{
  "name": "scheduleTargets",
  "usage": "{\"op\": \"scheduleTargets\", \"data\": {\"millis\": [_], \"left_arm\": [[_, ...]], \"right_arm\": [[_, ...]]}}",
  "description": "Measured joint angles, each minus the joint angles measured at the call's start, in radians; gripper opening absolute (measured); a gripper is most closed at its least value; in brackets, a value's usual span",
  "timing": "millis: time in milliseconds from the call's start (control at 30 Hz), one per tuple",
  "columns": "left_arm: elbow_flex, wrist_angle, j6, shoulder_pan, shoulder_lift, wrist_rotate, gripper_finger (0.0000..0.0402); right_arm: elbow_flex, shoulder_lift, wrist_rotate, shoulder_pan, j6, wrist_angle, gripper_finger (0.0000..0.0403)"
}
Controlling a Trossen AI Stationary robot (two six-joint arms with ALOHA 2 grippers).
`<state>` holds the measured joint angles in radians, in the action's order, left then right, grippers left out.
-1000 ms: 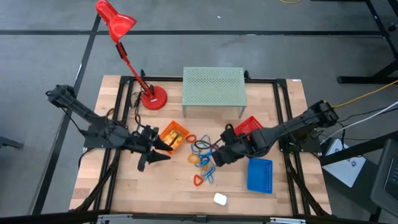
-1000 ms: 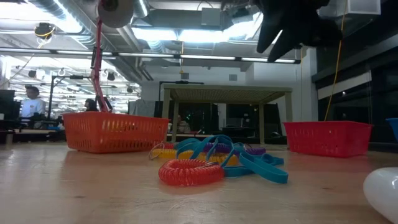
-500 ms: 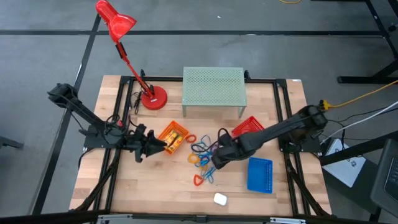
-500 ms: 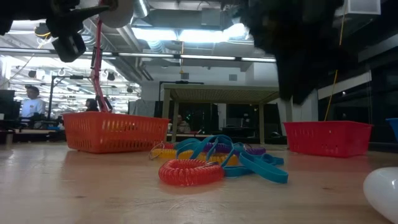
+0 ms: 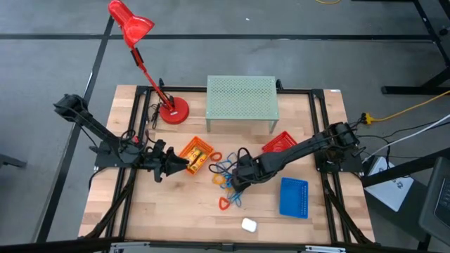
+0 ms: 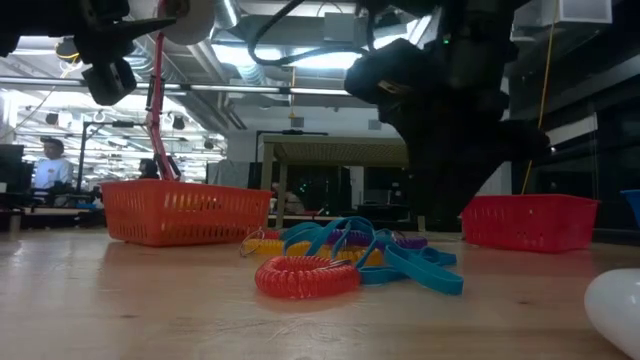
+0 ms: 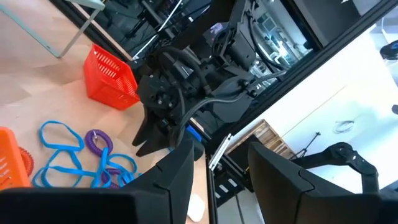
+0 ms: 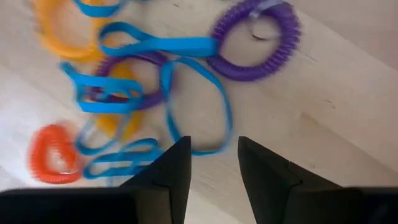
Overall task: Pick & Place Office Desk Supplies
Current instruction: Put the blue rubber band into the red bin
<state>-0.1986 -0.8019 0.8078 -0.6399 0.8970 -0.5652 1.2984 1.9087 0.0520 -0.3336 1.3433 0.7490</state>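
Since a sec ago I've lowered the right gripper toward the loop pile, fingers apart, empty, so next is a blue loop pick. Left gripper hangs by orange basket, narrowly open, empty.

No legible text, labels, brands, numbers or signs on any object or surface.

We see the right gripper stretched to the worktop's middle, fingers parted and empty. The left gripper hangs raised toward the worktop's left edge, its fingers parted too.
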Motion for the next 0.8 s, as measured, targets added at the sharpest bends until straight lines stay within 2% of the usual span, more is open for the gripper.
{"op": "scheduleTargets", "data": {"millis": [400,633,800], "left_arm": [[0.000,0.021,0.009,0.000,0.000,0.003,0.0148],[0.000,0.021,0.019,0.000,0.000,0.007,0.0148],[0.000,0.021,0.019,0.000,0.000,0.007,0.0148]], "right_arm": [[-0.011,0.019,0.026,0.018,0.010,0.008,0.0135],[-0.012,0.068,-0.039,0.038,-0.005,-0.044,0.0135],[-0.012,0.068,-0.037,0.038,0.003,-0.029,0.0135]]}}
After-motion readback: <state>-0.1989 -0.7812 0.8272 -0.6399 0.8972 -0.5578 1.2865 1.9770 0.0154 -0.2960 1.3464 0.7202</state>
